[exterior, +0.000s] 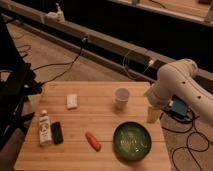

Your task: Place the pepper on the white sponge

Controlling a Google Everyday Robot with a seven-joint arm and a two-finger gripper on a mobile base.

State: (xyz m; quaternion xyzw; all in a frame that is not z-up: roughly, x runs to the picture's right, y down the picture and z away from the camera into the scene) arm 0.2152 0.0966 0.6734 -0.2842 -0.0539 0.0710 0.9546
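Note:
The pepper, small and orange-red, lies on the wooden table near its front edge, just left of the green bowl. The white sponge lies flat at the back left of the table, apart from the pepper. My gripper hangs from the white arm at the table's right edge, right of the plastic cup and behind the bowl. It is far from both the pepper and the sponge and holds nothing that I can see.
A translucent plastic cup stands at the back right. A green bowl sits front right. A white labelled tube and a black object lie front left. Cables run across the floor behind the table.

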